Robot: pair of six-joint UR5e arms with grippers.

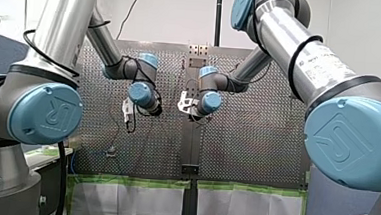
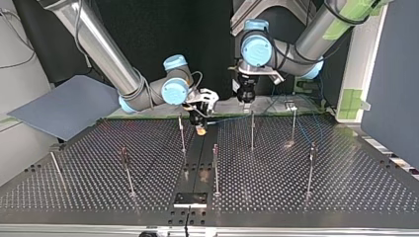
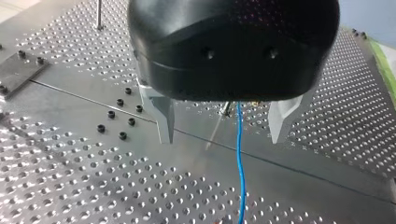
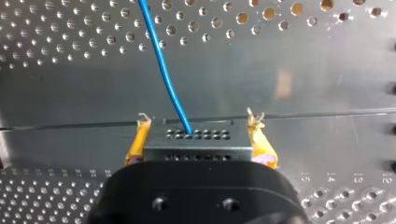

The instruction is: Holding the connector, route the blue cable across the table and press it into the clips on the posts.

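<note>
Grey-blue sheet (image 2: 64,106): flat panel at the top view's far left, beyond the bench's corner.
Bench (image 2: 346,187): perforated metal, with a plain strip down the middle.
Posts (image 2: 126,168): thin upright rods spread over the bench. Top view, left to right, the clearer ones: front left, one at (image 2: 182,133) just beside the right pincer, a middle one at (image 2: 215,168), one at (image 2: 252,131) under the left pincer, two more at the right.
Right pincer (image 2: 200,123) (image 4: 198,135): enters at the top view's left and hangs low over the far end of the middle strip. Yellow pads (image 4: 135,144) are clamped on the connector.
Connector (image 4: 198,142): grey metal block with rows of small holes, held between the two pads, each pad touching one side.
Blue cable (image 4: 163,70): comes out of the connector's holed face and runs ahead over the bench. In the top view it heads toward the right. In the left wrist view (image 3: 239,154) it passes between the left pincer's fingers and touches neither.
Left pincer (image 2: 245,96) (image 3: 223,123): black body, metal fingers (image 3: 163,119) spread wide, gripping nothing, near the right pincer on its right in the top view.
Cable in any post top: cannot tell.
</note>
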